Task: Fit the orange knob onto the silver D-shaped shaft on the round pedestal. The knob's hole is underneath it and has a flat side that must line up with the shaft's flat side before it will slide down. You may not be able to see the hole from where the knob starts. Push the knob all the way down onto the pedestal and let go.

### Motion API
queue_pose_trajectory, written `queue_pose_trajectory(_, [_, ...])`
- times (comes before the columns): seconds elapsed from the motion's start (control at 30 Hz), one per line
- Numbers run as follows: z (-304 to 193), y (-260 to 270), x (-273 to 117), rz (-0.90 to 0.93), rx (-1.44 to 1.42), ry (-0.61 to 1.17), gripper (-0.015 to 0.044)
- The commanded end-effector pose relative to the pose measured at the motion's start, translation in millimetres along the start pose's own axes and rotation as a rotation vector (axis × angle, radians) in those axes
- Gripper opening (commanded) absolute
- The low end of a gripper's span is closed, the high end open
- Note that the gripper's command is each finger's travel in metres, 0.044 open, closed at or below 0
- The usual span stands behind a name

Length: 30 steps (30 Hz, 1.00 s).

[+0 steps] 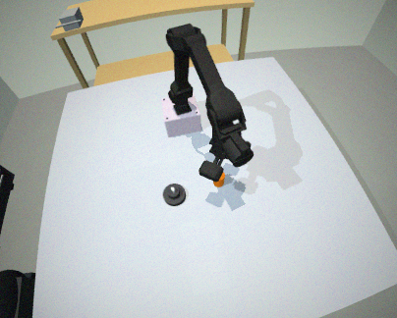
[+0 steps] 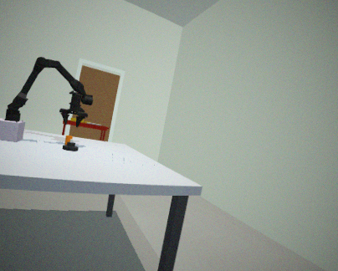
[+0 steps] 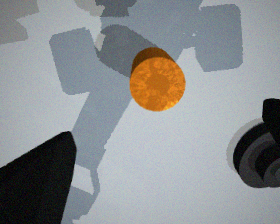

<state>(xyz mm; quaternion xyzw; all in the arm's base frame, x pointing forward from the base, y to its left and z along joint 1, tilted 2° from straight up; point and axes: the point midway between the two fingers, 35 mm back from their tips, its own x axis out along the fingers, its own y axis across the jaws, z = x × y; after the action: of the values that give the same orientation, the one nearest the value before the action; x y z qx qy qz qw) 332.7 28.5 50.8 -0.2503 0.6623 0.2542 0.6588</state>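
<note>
The orange knob stands upright on the table, its round top facing up; its hole is hidden underneath. My gripper is wide open and empty, pointing down above the knob, with clear height between fingertips and knob. In the top view it partly covers the knob. The dark round pedestal stands to the knob's left in the top view, apart from it. The silver shaft stands up bare from it; its flat side cannot be made out. The right finger partly covers the pedestal in the wrist view.
The white table carries the pinkish base block under the arm, behind the pedestal in the top view. The arm's shadow falls around the knob. A wooden bench stands beyond the table.
</note>
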Motion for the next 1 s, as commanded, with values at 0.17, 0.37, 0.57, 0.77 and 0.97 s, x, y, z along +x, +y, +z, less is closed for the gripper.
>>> queue_pose_trajectory(0.17, [-1,-1,1,-0.005,0.169,0.005,0.0440])
queue_pose_trajectory(0.37, [-1,-1,34,-0.005,0.169,0.005,0.0440])
queue_pose_trajectory(0.57, [-2,0,48,-0.005,0.169,0.005,0.0440])
queue_pose_trajectory(0.77, [-2,0,54,-0.005,0.169,0.005,0.0440])
queue_pose_trajectory(0.97, [-1,-1,63,-0.005,0.169,0.005,0.0440])
